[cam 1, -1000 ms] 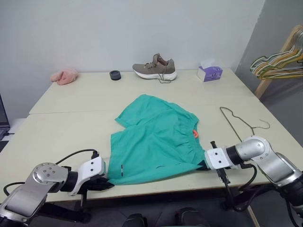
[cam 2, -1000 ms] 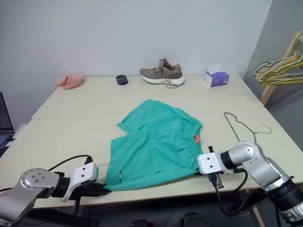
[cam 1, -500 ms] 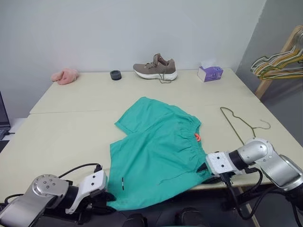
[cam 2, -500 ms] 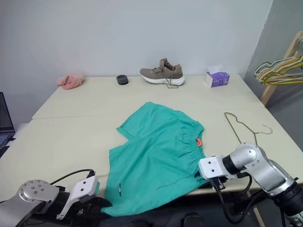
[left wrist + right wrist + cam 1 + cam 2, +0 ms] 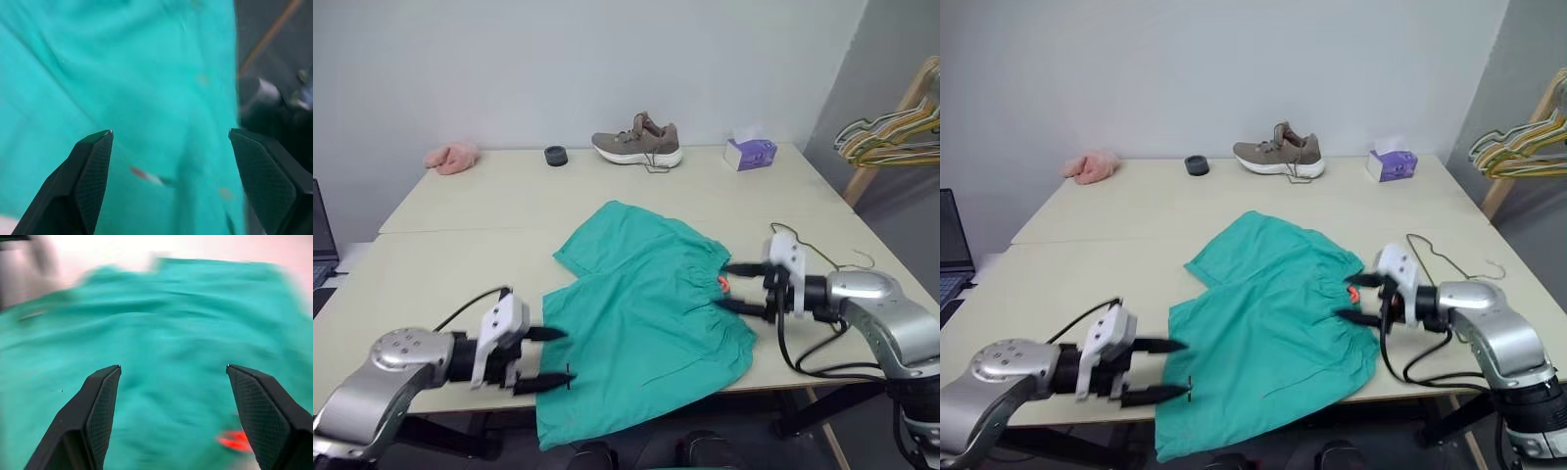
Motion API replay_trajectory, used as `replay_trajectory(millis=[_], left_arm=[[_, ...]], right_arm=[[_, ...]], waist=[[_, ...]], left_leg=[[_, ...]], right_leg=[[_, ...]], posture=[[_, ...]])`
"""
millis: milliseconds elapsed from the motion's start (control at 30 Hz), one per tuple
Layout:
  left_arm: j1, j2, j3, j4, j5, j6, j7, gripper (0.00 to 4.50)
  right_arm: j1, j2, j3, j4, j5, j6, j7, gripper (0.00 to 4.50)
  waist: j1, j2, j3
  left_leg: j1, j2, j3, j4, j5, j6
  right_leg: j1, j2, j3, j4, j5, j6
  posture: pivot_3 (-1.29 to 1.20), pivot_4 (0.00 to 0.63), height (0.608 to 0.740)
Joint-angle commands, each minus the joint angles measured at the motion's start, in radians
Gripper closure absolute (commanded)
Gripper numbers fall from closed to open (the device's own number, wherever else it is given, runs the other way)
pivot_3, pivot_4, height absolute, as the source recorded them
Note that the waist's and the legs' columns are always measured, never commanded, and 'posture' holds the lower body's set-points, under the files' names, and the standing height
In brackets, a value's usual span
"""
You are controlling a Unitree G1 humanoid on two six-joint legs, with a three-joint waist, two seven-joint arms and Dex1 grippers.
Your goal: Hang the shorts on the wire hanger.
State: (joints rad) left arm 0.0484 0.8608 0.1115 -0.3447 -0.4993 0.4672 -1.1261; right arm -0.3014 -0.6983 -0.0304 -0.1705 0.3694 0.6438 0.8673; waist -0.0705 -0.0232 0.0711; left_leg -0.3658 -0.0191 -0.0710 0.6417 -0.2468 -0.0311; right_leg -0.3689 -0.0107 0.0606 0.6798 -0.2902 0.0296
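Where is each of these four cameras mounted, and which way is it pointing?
Head pair: sit in the head, looking down over the table; both arms show, left gripper and right gripper open beside the shorts, the wire hanger further right.
Left wrist: looks along its two fingers at the cloth.
Right wrist: looks along its fingers at the waistband.
Shared: every view shows the shorts.

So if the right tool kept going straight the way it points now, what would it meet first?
Most likely the shorts: the right tool, open, aims across their waistband, and its wrist view shows teal cloth ahead. Its height above the cloth is unclear.
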Motion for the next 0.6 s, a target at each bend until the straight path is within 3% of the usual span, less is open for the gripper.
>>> replay_trajectory(millis=[33, 133, 267, 467, 600], left_arm=[[-0.127, -0.056, -0.022, 0.041, 0.067, -0.051, 0.103, 0.5], [-0.235, -0.104, -0.066, 0.085, 0.105, -0.066, 0.14, 0.5], [-0.308, -0.13, -0.128, 0.096, 0.123, -0.084, 0.113, 0.5], [-0.358, -0.138, -0.178, 0.105, 0.124, -0.118, 0.055, 0.5], [-0.37, -0.129, -0.178, 0.088, 0.103, -0.111, 0.024, 0.5]], right_arm=[[-0.014, -0.002, -0.088, 0.114, -0.098, -0.011, -0.191, 0.83], [-0.054, 0.017, -0.127, 0.283, -0.193, -0.063, -0.373, 0.83], [-0.125, 0.026, -0.153, 0.498, -0.228, -0.089, -0.461, 0.83], [-0.237, 0.013, -0.117, 0.823, -0.274, -0.135, -0.449, 0.83], [-0.296, 0.017, -0.085, 0.966, -0.283, -0.111, -0.367, 0.83]], waist=[[0.006, 0.0, 0.0], [0.006, 0.001, -0.001], [-0.016, 0.001, -0.001], [-0.06, 0.001, -0.001], [-0.077, 0.0, -0.003]], left_leg=[[0.0, -0.001, 0.0, 0.0, 0.0, 0.0], [-0.002, -0.002, 0.004, 0.0, 0.0, 0.0], [-0.002, -0.002, 0.013, 0.0, 0.0, 0.0], [-0.001, -0.001, 0.018, 0.0, -0.001, 0.003], [0.0, 0.0, 0.017, 0.0, -0.002, 0.003]], right_leg=[[0.0, 0.0, 0.001, 0.0, 0.0, 0.0], [0.001, 0.002, 0.004, 0.0, 0.001, 0.001], [0.0, 0.004, 0.01, 0.0, 0.002, 0.003], [-0.001, 0.005, 0.013, 0.0, 0.003, 0.005], [0.0, 0.006, 0.013, 0.0, 0.003, 0.005]], posture=[[-0.1, 0.0, 0.74], [-0.11, 0.0, 0.74], [-0.12, 0.0, 0.74], [-0.12, 0.0, 0.74], [-0.12, 0.0, 0.74]])
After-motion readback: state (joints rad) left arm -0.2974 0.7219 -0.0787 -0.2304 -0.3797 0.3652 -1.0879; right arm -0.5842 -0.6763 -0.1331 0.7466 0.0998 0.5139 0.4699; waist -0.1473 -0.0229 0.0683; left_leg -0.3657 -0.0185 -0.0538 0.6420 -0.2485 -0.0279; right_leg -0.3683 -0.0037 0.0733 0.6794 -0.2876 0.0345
